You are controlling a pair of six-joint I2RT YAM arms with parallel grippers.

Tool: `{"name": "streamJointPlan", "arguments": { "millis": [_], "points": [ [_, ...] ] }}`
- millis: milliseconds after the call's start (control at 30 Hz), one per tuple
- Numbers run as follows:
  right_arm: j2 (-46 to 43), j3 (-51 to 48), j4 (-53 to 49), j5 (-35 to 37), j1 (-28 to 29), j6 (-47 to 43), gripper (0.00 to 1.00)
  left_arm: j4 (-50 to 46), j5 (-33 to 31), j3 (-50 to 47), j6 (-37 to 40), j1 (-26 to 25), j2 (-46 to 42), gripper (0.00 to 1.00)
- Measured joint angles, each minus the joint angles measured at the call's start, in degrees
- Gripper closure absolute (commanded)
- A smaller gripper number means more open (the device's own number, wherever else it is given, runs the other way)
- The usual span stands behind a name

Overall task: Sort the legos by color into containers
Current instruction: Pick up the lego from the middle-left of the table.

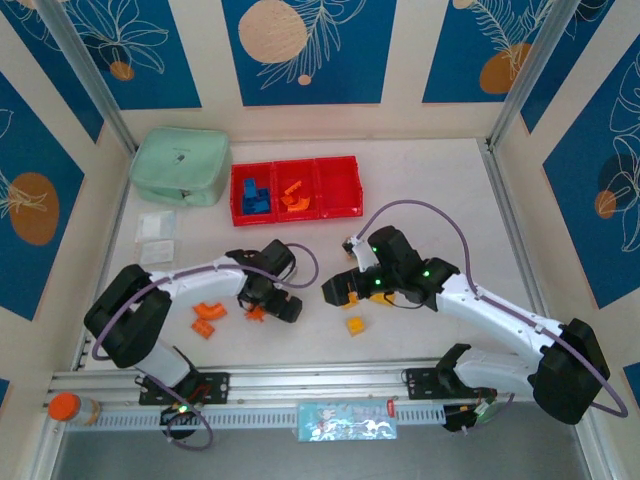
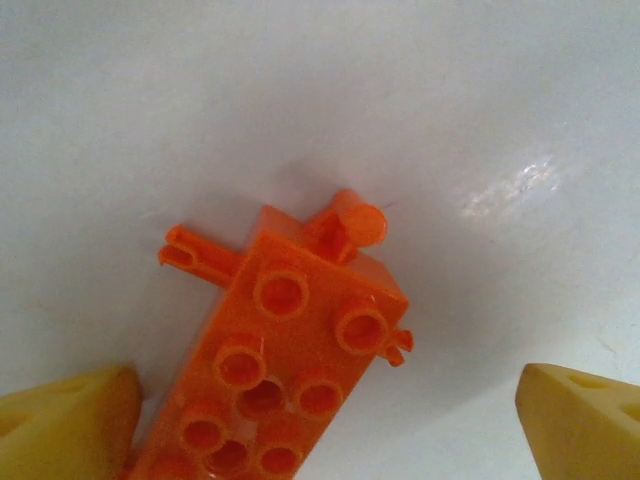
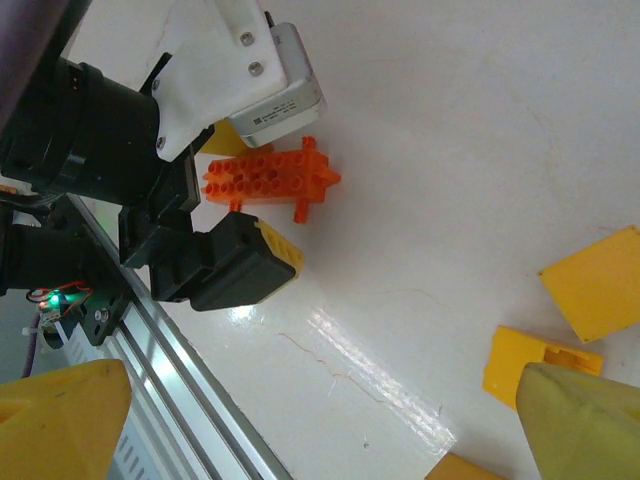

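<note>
Three joined red containers (image 1: 338, 186) stand at the back: blue legos (image 1: 255, 195) fill the left bin and orange ones (image 1: 293, 197) the middle bin. My left gripper (image 1: 264, 304) is down at the table, open, straddling an orange studded lego (image 2: 290, 340) that lies flat between its yellow pads (image 2: 62, 425); the left pad is close against it. The right wrist view shows this same orange lego (image 3: 265, 178). My right gripper (image 1: 345, 290) hovers open over bare table with nothing in it. Yellow legos (image 3: 598, 282) lie beside it, one more (image 1: 355, 325) nearer the front. Two orange legos (image 1: 208, 318) sit left.
A mint green pouch (image 1: 180, 165) stands left of the containers, with clear packets (image 1: 155, 236) in front of it. A metal rail (image 1: 300, 385) runs along the near edge. Patterned walls close in the table on three sides.
</note>
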Motion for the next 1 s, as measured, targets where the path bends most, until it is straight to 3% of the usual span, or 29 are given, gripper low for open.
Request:
{"name": "streamJointPlan", "arguments": {
  "millis": [233, 333, 533, 833, 1000],
  "points": [
    [0.4, 0.0, 0.1, 0.0, -0.3, 0.0, 0.01, -0.6, -1.5, -0.7, -3.9, -3.0, -0.4, 0.33],
    [0.9, 0.0, 0.1, 0.0, -0.3, 0.0, 0.01, -0.6, -1.9, -0.7, -4.5, -4.1, -0.2, 0.47],
    [1.6, 0.0, 0.2, -0.1, -0.8, 0.0, 0.01, -0.5, -2.8, -0.7, -5.5, -4.4, 0.1, 0.65],
    [2.1, 0.0, 0.3, -1.2, -2.4, -0.1, 0.01, -3.1, -4.0, 0.4, -5.9, -4.5, -0.2, 0.69],
    [2.1, 0.5, 0.2, -3.3, -6.5, 0.0, 0.01, -8.5, -6.3, 9.8, -5.9, -3.4, -1.6, 0.68]
  ]
}}
